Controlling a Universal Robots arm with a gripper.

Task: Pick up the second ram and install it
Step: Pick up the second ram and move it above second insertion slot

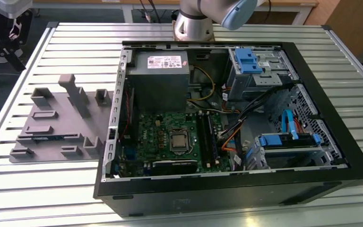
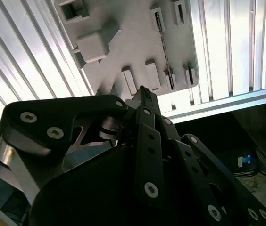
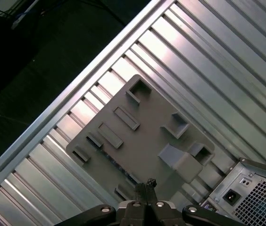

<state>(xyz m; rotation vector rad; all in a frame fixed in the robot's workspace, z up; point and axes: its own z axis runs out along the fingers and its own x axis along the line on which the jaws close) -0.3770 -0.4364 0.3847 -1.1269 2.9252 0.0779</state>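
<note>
Gripper [image 3: 147, 184] hangs well above the gray holder [image 3: 137, 136], fingers pressed together on nothing; the second ram [image 1: 47, 137] stands on edge in its slot, probably so fingers can pinch it from above

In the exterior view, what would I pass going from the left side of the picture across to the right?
Grey plastic tray → green circuit board → blue-handled drive cage; the last two sit inside the open computer case.
</note>
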